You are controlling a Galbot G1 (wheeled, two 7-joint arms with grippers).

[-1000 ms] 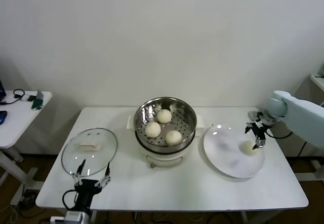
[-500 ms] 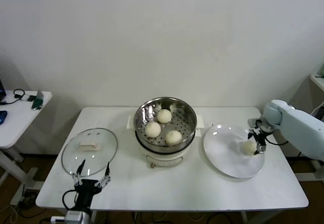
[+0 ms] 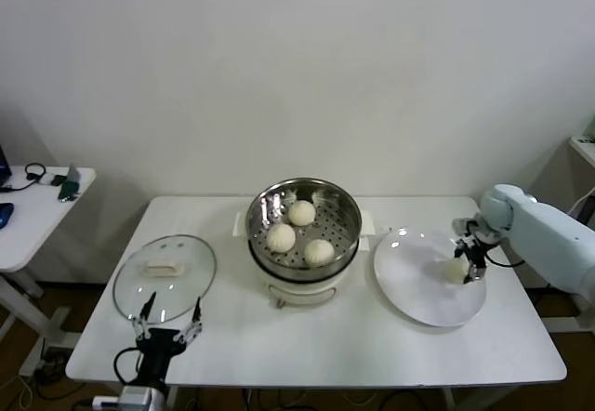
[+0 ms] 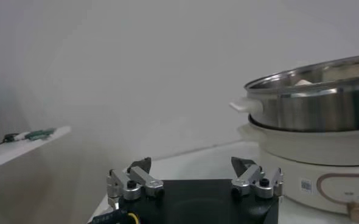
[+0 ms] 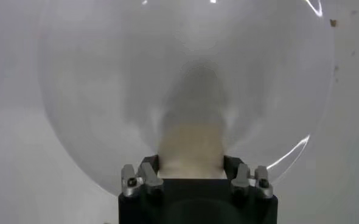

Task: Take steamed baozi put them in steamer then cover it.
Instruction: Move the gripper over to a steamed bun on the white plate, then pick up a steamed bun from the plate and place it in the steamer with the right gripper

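Table's a plain white bench (image 3: 325, 346) against a bare white wall. Round shiny steel steamer (image 3: 303, 216) on its white pot base sits mid-bench with three smooth cream buns (image 3: 281, 237) inside; the clear glass lid (image 3: 165, 277) lies flat near the left edge. Right gripper (image 3: 468, 264) reaches over the flat white plate (image 3: 418, 290) by the right edge, fingers either side of the fourth cream bun (image 3: 456, 270), looks gripped. Left gripper (image 3: 167, 325) parked at the front-left corner, spread wide.

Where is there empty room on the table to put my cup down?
The bare table in front of the steamer, between the cover and plate, is free. It's crowded by the right pincer at the last baozi.
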